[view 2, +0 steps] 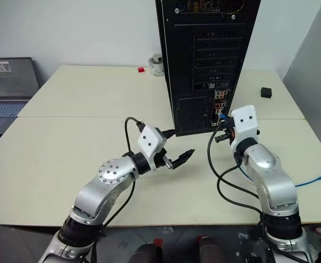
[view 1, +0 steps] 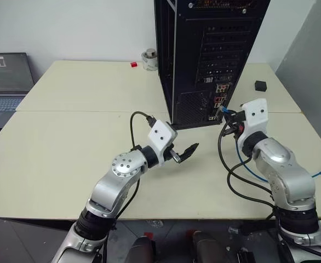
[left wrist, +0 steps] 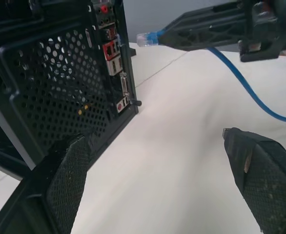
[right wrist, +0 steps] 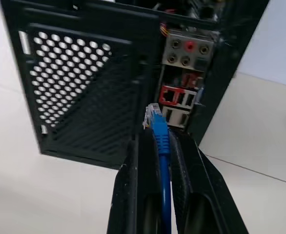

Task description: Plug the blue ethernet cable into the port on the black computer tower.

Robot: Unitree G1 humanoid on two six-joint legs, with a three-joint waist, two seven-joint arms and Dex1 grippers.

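Black computer tower (view 1: 204, 55) upright on the table (view 1: 67, 153), left gripper (view 1: 183, 152) spread wide and empty beside its base, right gripper (right wrist: 155, 146) clamped on the blue ethernet cable (right wrist: 158, 131), plug just short of the port (right wrist: 168, 96).

Two pale cream tables (view 1: 67, 159) stand pushed together, a seam running across where they meet. Behind them is a plain white wall (view 1: 67, 27), evenly lit. At the far left edge a grey laptop (view 1: 4, 82) sits open on a lower surface. A grey panel (view 1: 314, 66) (perhaps a partition) rises at the right. Far back on the table stand a small roll of tape (view 1: 149, 59), a red block (view 1: 133, 64) and a black cube (view 1: 260, 85).
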